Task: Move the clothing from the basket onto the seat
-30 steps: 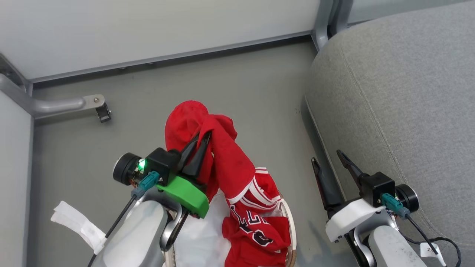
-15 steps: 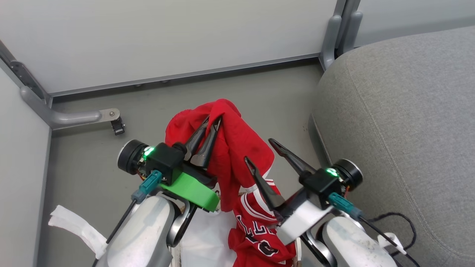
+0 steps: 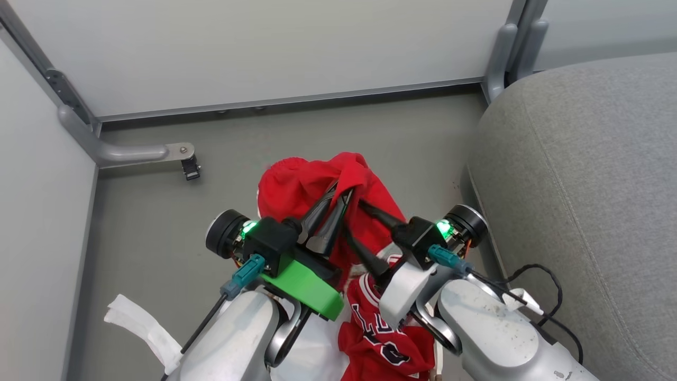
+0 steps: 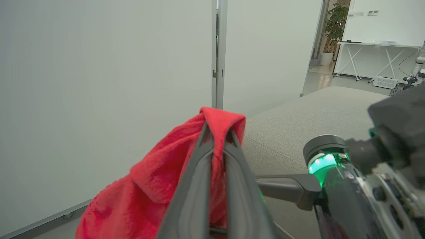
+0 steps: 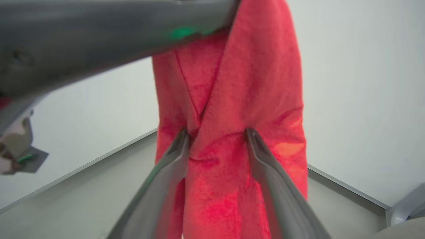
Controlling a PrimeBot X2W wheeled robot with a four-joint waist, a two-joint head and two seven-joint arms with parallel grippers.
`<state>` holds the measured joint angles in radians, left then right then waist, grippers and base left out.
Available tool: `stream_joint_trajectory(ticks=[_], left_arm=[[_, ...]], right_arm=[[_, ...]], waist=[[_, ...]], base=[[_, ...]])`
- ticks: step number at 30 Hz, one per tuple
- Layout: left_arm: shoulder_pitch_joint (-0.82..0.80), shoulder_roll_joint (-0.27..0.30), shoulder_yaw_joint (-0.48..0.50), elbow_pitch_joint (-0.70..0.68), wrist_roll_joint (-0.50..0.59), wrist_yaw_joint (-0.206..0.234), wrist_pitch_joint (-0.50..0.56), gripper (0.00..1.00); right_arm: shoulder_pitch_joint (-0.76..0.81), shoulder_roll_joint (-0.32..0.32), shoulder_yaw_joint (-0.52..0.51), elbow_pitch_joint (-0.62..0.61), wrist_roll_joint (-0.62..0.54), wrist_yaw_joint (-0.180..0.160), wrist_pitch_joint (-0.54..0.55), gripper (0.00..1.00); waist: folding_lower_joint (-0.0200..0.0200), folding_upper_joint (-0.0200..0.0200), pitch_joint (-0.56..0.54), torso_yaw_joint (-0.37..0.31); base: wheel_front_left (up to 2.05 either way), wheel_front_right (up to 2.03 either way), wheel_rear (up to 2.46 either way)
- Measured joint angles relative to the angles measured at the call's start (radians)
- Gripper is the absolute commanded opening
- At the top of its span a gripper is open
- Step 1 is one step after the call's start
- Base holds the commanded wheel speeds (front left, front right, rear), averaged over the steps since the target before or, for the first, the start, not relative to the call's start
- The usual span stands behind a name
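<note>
You have one garment out. Your left gripper (image 3: 341,191) is pinched tight on a fold of the red fabric and holds it high above the basket (image 3: 436,362). The other, lettered garment lies in the basket, at the near edge of the head view. Your right gripper (image 3: 353,218) has its fingers spread wide, straddling the hanging cloth just below the left's grip, not closed on it. None of the cloth touches the seat (image 3: 582,185) on the right. By my reading, carrying it right and releasing it are both left.
</note>
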<state>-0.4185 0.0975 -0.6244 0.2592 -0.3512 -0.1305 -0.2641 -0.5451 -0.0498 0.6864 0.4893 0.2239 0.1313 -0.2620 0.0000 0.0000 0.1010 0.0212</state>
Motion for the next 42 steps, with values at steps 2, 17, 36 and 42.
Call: stream_joint_trajectory(ticks=[2,17,36,42], left_arm=[[0.000,-0.001,-0.002,0.001,-0.002,0.000,0.000,0.00],[0.015,0.015,0.052,-0.007,0.031,0.000,0.000,1.00],[0.058,0.067,0.035,-0.055,0.055,0.000,-0.001,1.00],[0.046,0.132,-0.005,-0.075,0.056,0.000,-0.001,1.00]], right_arm=[[-0.002,0.002,-0.006,0.004,0.027,0.000,0.000,0.00],[0.020,0.001,-0.069,-0.036,0.047,0.000,0.000,0.00],[0.116,-0.001,-0.272,-0.123,-0.050,0.000,0.000,0.00],[0.001,-0.002,-0.428,-0.083,-0.154,0.000,0.000,0.00]], waist=[[0.0000,0.0000,0.001,0.008],[0.0000,0.0000,0.009,-0.046],[0.0000,0.0000,0.070,-0.420],[0.0000,0.0000,0.145,-0.481]], base=[[0.00,0.00,0.00],[0.00,0.00,0.00],[0.00,0.00,0.00],[0.00,0.00,0.00]])
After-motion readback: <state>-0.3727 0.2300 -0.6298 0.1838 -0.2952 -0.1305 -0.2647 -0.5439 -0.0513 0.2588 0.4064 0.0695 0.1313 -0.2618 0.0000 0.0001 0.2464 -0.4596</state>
